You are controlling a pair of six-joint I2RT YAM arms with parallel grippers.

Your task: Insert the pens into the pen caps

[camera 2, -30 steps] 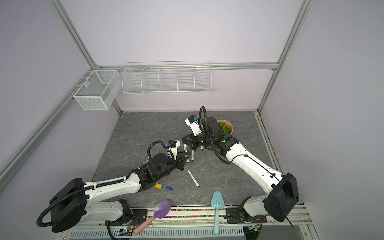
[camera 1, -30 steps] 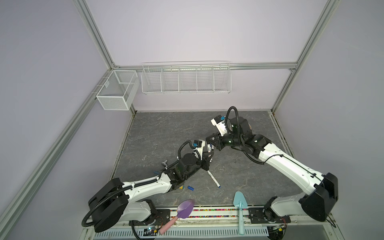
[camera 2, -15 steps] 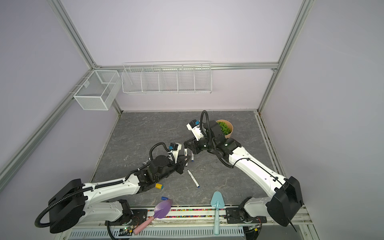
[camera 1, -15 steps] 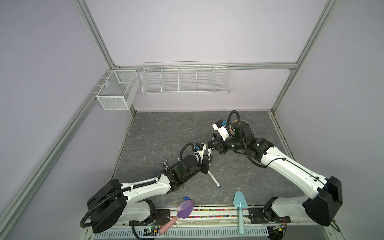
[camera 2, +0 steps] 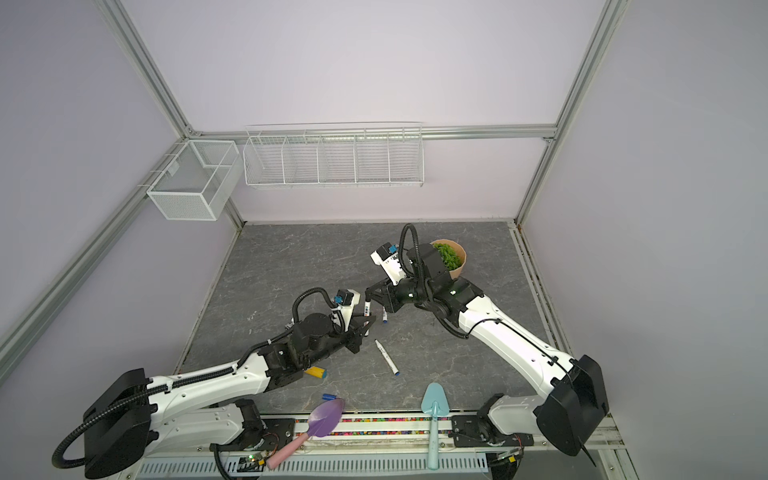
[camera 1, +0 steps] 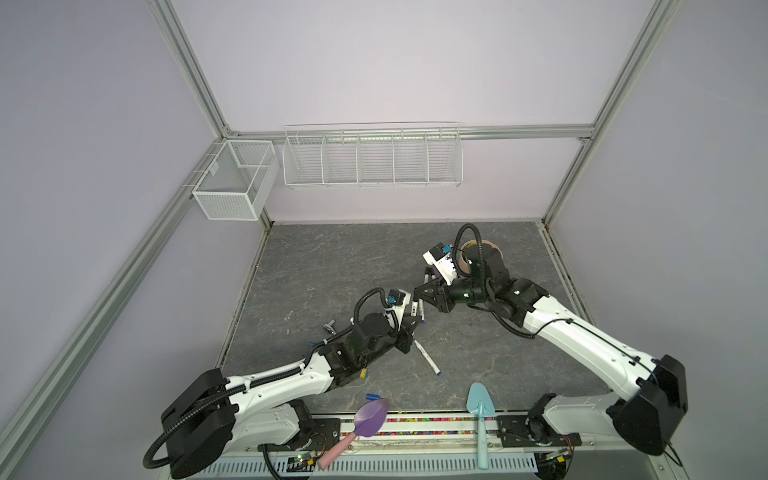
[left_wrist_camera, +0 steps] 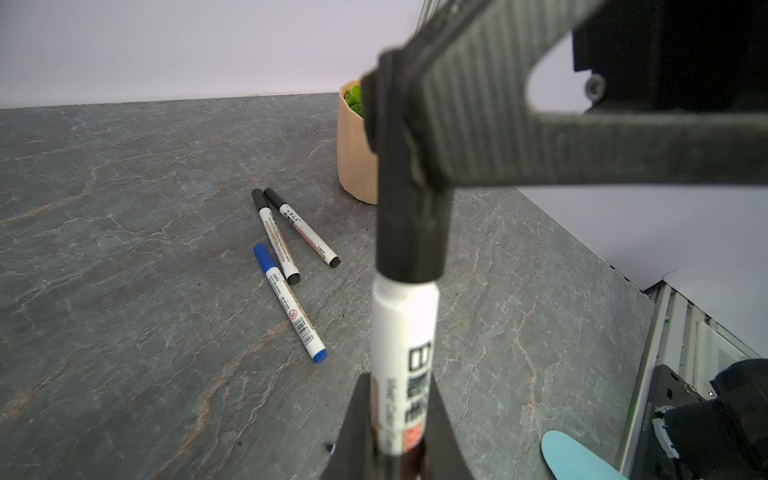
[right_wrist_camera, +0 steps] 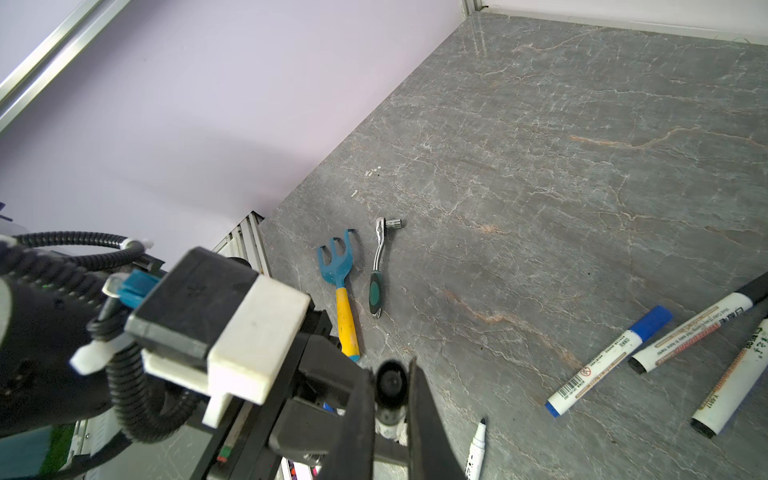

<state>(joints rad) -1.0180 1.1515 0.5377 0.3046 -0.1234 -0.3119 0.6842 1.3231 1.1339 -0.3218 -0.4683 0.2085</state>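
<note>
right gripper point(right_wrist_camera: 390, 368) clamps the cap point(right_wrist_camera: 390, 384); left wrist view shows pen point(left_wrist_camera: 405, 328) inserted.

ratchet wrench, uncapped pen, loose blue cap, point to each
ratchet wrench point(right_wrist_camera: 376, 291): right wrist view, green handle grip
uncapped pen point(camera 2: 387, 358): in a top view, mid white barrel
loose blue cap point(camera 2: 329, 396): in a top view, its middle

Pale lilac walls point(camera 1: 374, 62) are boxing in a grey marbled floor point(camera 1: 332, 266), aluminium framing point(camera 1: 197, 79) is running up the far corners, a white mesh box point(camera 1: 226, 205) is hanging far-left and a divided wire rack point(camera 1: 372, 166) along the middle of the back wall, and light is falling evenly.
</note>
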